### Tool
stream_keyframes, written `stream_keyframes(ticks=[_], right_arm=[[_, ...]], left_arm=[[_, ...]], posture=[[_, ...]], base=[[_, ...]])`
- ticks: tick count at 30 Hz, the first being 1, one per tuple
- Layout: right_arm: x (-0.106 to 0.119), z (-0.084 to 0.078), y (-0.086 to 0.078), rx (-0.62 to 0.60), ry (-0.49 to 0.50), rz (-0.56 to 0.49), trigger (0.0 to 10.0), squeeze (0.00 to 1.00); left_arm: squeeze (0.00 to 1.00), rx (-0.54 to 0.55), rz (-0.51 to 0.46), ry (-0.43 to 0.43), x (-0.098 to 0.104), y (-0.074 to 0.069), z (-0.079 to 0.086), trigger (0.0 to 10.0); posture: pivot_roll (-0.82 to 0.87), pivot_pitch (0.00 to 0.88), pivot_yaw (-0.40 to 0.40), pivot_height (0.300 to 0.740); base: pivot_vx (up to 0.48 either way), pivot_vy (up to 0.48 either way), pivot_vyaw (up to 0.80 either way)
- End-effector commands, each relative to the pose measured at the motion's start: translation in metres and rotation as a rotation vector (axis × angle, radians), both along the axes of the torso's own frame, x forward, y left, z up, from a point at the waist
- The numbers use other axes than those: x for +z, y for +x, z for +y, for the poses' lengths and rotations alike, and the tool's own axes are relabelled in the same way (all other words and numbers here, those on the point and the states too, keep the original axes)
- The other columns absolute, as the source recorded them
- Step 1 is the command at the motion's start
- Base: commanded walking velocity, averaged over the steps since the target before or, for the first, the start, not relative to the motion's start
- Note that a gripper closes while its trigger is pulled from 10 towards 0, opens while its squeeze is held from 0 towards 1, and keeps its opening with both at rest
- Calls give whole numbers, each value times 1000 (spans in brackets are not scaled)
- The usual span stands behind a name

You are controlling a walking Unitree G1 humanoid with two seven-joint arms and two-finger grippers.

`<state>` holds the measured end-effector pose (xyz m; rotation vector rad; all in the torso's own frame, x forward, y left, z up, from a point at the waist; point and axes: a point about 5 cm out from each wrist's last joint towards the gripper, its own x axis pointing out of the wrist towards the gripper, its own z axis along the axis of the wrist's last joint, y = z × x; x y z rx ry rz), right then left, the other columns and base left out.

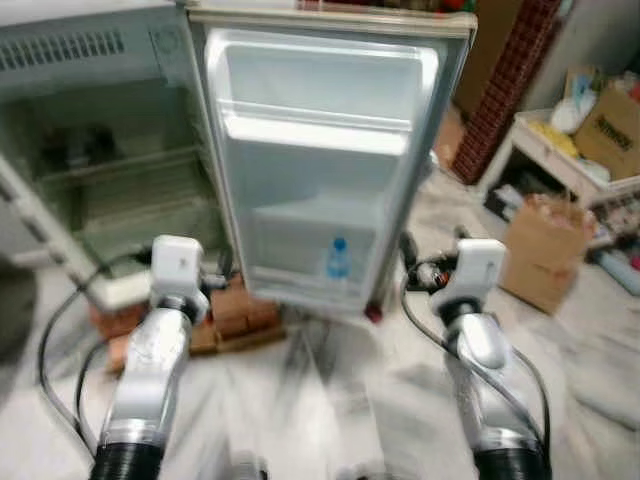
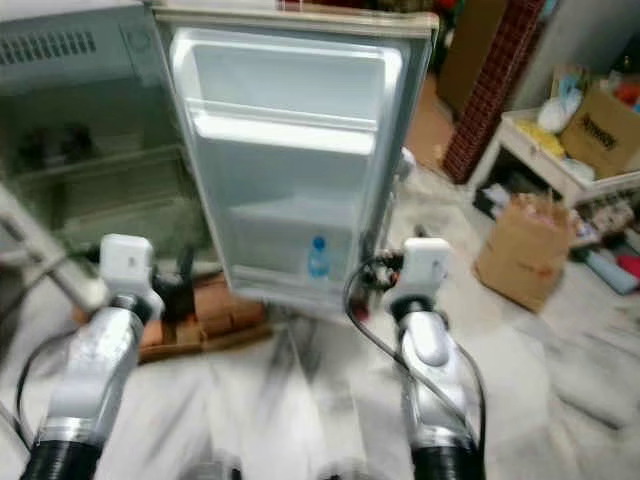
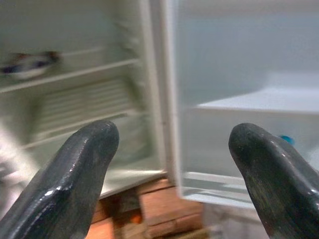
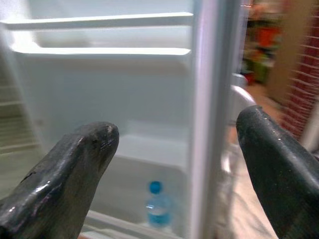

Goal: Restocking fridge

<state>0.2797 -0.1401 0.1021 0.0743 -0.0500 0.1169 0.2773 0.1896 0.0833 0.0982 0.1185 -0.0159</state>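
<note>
The open white fridge (image 1: 110, 190) with wire shelves stands on reddish bricks (image 1: 235, 315) at left. The left gripper (image 3: 172, 174), fingers spread apart and empty, faces it. The swung-open white door (image 1: 320, 150) holds a small blue-capped clear water bottle (image 1: 338, 260) in its lowest shelf. The right gripper (image 4: 174, 174), likewise spread and empty, points there. A brown paper bag (image 1: 545, 250) sits on the floor at right

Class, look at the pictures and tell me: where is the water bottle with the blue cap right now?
The water bottle stands upright in the lowest shelf of the open fridge door, toward that shelf's right end, ahead of the robot between its two raised arms.
</note>
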Motion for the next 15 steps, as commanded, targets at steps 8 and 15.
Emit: stream_keyframes(ticks=[8,15], right_arm=[[5,-5,0,5,1,-26,10000,0],[4,-5,-1,7,5,-23,10000,0]], left_arm=[[0,11,1,6,0,0,-2,10000],[0,31,13,-11,-4,-6,2,10000]], posture=[[44,22,18,740],[44,23,18,740]], base=[[0,-33,717],[0,0,674]])
